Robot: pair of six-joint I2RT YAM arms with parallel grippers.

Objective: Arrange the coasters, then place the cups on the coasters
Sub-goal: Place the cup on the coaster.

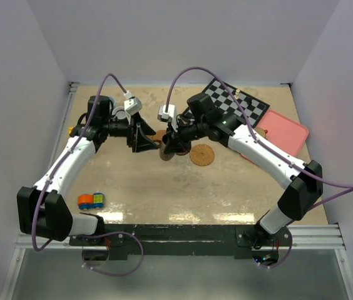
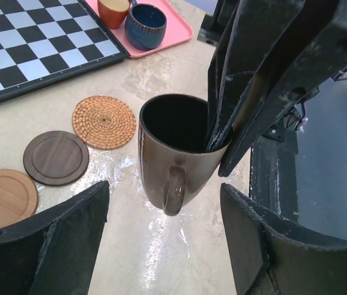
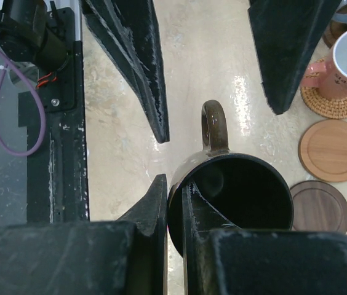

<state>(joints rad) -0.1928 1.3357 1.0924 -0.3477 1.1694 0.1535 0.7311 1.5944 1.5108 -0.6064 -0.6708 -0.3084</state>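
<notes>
The brown mug (image 2: 173,153) is near the middle of the table (image 2: 161,267). Its handle points at the left gripper (image 1: 141,140). The right gripper (image 3: 175,206) pinches the mug's rim, with one finger inside and one outside. The left gripper is wide open and holds nothing. Its fingers sit on both sides of the handle and do not touch it. Beside the mug lie a woven coaster (image 2: 104,121), a dark brown coaster (image 2: 56,157) and a light wood coaster (image 2: 4,196). Farther off are a chessboard (image 2: 26,43) and a pink tray (image 2: 178,27). On the tray are a dark blue cup (image 2: 144,24) and an orange cup (image 2: 113,11).
</notes>
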